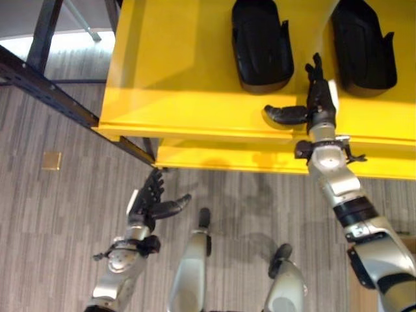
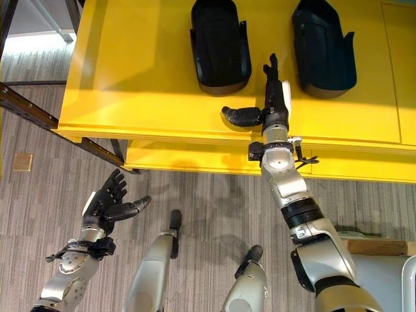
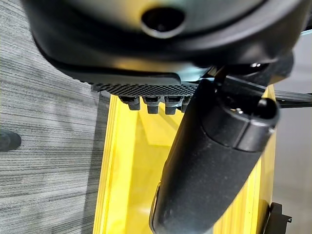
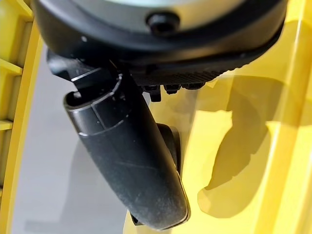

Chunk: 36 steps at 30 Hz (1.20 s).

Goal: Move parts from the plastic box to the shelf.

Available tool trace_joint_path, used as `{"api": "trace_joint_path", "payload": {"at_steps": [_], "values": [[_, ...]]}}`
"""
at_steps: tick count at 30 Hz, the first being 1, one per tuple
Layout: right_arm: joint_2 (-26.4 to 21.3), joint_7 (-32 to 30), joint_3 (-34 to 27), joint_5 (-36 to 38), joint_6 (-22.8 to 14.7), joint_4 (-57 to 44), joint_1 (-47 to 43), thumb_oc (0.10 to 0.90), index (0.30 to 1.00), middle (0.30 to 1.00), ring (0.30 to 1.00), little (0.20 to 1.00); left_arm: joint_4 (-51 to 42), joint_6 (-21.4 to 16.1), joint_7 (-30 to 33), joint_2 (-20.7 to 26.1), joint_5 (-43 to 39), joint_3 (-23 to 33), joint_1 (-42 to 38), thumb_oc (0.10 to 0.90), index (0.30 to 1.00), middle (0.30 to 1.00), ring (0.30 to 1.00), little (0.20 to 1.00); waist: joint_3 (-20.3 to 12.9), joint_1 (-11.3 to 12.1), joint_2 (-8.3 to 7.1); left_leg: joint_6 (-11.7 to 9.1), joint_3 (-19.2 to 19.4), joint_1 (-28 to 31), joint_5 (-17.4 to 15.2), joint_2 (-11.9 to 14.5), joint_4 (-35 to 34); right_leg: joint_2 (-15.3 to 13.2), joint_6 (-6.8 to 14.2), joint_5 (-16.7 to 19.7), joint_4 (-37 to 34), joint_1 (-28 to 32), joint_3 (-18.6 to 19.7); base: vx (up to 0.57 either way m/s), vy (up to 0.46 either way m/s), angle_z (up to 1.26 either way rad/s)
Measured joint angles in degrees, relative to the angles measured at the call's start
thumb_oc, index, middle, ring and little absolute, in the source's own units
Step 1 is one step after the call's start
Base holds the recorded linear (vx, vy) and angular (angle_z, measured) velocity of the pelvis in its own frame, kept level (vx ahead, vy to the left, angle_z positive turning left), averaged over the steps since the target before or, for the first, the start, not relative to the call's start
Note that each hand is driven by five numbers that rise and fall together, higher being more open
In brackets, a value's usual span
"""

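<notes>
Two black moulded parts lie on the yellow shelf: one at the middle and one further right. My right hand rests open over the shelf's front strip between them, fingers straight and thumb spread to the left, holding nothing. In the right wrist view the thumb hangs over the yellow surface. My left hand hovers open and empty above the floor, below the shelf's front left corner. Its thumb stands out before the yellow shelf in the left wrist view.
A lower yellow tier juts out under the shelf's front edge. A dark metal frame runs diagonally at the left. A small tan square lies on the grey floor. A brown box edge shows at lower right.
</notes>
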Motion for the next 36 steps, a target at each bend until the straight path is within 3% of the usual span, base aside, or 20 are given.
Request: {"api": "trace_joint_path", "payload": {"at_steps": [36], "values": [[2.1,1.2,1.2,1.1,-0.1,-0.2,-0.2,0.9,1.0,1.0,1.0,1.0,0.1,0.0,-0.5,0.0,-0.1,0.0,-0.9,0.9,1.0,1.0,1.0,1.0,0.0,1.3,-0.02,-0.1,-0.3,0.0,0.1,0.0,0.1,0.0,0.0,0.0,0.4,0.1,-0.3,0.0,0.0,0.0]]}}
